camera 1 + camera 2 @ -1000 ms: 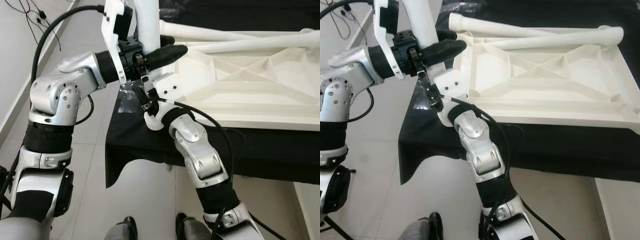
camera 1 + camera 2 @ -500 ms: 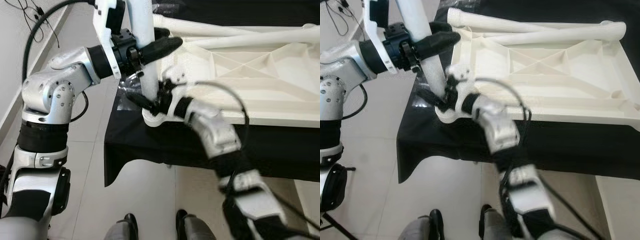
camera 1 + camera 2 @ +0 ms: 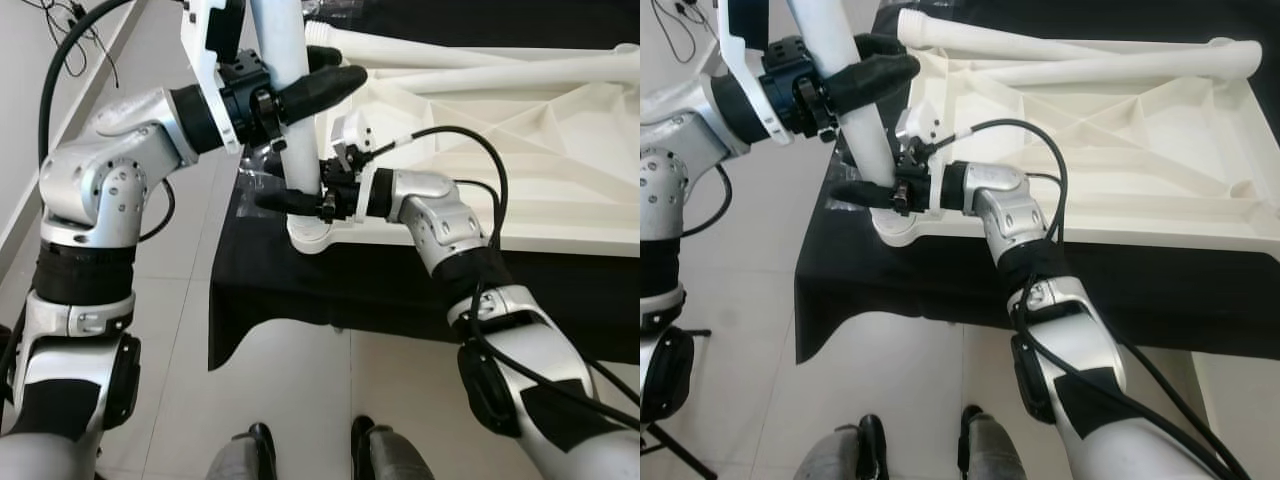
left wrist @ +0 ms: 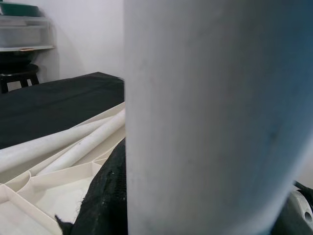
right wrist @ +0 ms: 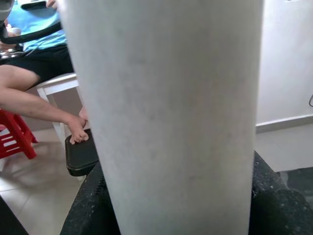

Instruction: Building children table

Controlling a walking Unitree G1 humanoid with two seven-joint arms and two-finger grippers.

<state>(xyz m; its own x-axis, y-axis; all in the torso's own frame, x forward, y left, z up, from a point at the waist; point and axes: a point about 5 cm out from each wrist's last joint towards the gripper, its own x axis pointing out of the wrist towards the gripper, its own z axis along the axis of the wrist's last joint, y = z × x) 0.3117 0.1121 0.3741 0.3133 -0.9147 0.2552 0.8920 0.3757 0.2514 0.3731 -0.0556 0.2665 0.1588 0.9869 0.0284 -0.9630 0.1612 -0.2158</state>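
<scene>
I see the white table leg (image 3: 290, 110) standing nearly upright in the round corner socket (image 3: 310, 235) of the upturned white tabletop (image 3: 480, 160). Its long axis runs from the socket at 6 o'clock up toward 12, tipped slightly to 11, so I judge the coming move to be a press or twist down that axis to seat it.

My left gripper (image 3: 300, 90) is clamped around the leg high up, reaching in from 9 o'clock, one black finger (image 3: 320, 90) wrapped across the front. My right gripper (image 3: 295, 200) grips the same leg low down, just above the socket, coming in from 3 o'clock, its fingers closed on the shaft. The right one is nearer the joint, so it steers; the left steadies the top.

Two spare legs (image 3: 470, 75) lie across the far edge of the tabletop at 1 o'clock. The tabletop rests on a black-covered surface (image 3: 300, 300). In the right wrist view a seated person (image 5: 39, 73) is beyond the leg.
</scene>
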